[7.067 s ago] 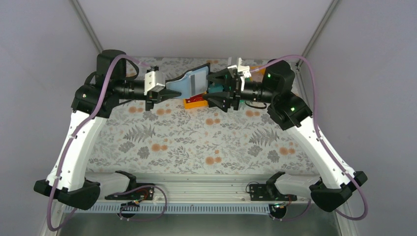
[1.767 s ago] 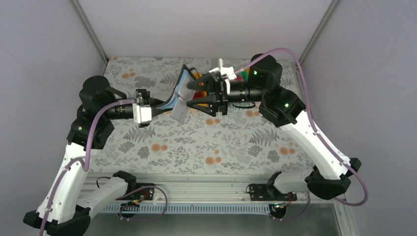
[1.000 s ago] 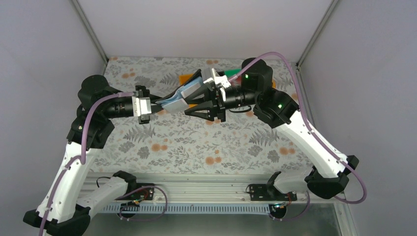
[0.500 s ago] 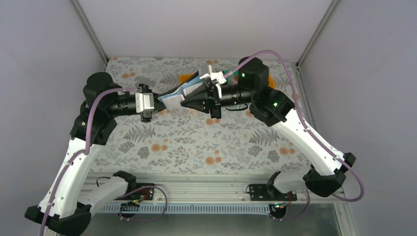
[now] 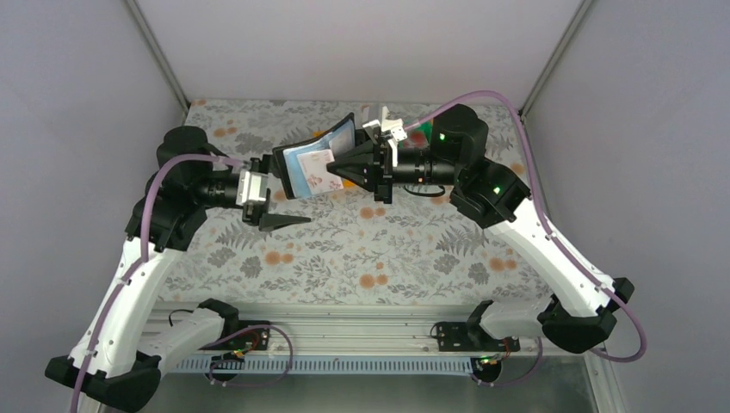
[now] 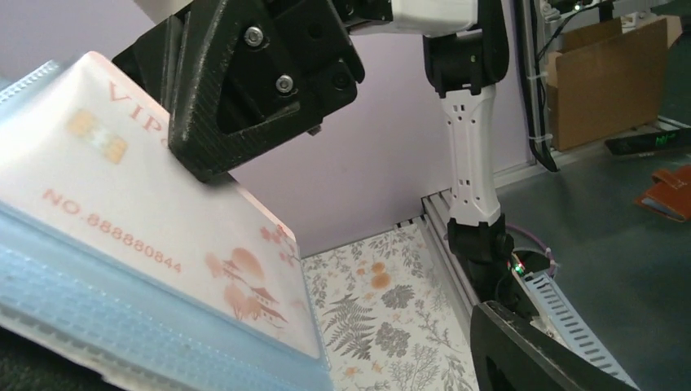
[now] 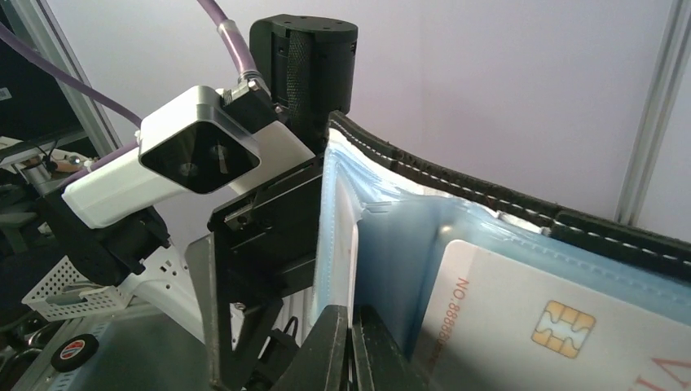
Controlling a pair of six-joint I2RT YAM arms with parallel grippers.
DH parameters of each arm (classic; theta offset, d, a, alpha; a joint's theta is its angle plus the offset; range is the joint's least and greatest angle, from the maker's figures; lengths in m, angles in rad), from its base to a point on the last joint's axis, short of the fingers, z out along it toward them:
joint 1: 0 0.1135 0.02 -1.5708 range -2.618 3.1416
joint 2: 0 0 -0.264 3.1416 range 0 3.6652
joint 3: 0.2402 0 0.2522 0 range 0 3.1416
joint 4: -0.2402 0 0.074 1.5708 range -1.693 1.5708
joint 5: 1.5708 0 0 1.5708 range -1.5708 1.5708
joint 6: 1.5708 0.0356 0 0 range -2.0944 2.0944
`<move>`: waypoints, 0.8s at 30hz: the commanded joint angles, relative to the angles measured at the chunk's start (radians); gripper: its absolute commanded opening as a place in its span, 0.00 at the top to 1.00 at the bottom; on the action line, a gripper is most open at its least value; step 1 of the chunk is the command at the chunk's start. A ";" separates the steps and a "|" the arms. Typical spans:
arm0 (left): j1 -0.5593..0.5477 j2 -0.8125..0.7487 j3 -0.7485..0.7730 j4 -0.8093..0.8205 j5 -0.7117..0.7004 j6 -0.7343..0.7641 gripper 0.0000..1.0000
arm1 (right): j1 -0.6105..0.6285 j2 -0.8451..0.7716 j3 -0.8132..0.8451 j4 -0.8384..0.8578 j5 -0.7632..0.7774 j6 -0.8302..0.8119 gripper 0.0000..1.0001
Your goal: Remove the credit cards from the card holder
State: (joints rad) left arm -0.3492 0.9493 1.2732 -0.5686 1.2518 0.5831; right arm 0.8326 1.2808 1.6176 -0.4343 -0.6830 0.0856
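Above the flowered table (image 5: 344,249), we see the card holder (image 5: 291,165) held open in mid-air between the two arms, its pale blue sleeves fanned out. The right gripper (image 5: 331,169) is closed tight and appears to be nipping the edge of the front credit card (image 6: 138,220), though we cannot tell for sure whether it has the card itself or the clear sleeve over it. The left gripper (image 5: 291,202) stands wide open and grips nothing: one finger juts out below the holder, and the holder's near edge lies by the other. As we read it, the card is about to be drawn from its sleeve. To do that well, the left gripper should first clamp the black cover. The right should then pull straight along the sleeve's mouth, or the whole holder will follow the card. We count one card holder, two cards in plain sight and two grippers; any cards deeper in the sleeves are hidden.
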 commanded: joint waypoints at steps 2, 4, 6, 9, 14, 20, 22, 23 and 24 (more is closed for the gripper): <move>-0.002 0.007 0.036 0.049 0.071 -0.084 0.26 | -0.011 0.014 0.030 -0.023 0.018 -0.028 0.96; -0.002 0.012 0.037 0.113 0.020 -0.190 0.33 | -0.012 0.033 0.045 -0.051 -0.011 -0.041 0.96; -0.001 0.019 0.038 0.172 -0.050 -0.279 0.44 | -0.011 0.049 0.051 -0.071 -0.053 -0.051 0.96; 0.000 0.031 0.034 0.196 -0.094 -0.340 0.64 | -0.010 0.060 0.042 -0.060 -0.089 -0.049 0.96; 0.001 0.027 0.018 0.193 -0.074 -0.341 0.97 | -0.012 0.061 0.039 -0.048 -0.109 -0.056 0.96; 0.000 0.016 0.022 0.167 -0.058 -0.311 0.98 | -0.026 -0.001 -0.022 -0.035 -0.075 -0.069 0.69; 0.000 0.015 0.017 0.166 -0.046 -0.307 0.98 | -0.031 -0.004 -0.033 -0.033 -0.078 -0.062 0.72; 0.001 0.014 0.016 0.166 -0.042 -0.305 0.98 | -0.033 0.000 -0.035 -0.035 -0.085 -0.060 0.76; 0.000 0.013 0.015 0.166 -0.039 -0.303 0.98 | -0.034 0.005 -0.035 -0.036 -0.093 -0.060 0.81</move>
State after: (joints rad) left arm -0.3443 0.9859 1.2804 -0.4278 1.1580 0.2611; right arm 0.8158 1.2942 1.6001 -0.4725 -0.7845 0.0200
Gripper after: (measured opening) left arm 0.057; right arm 0.263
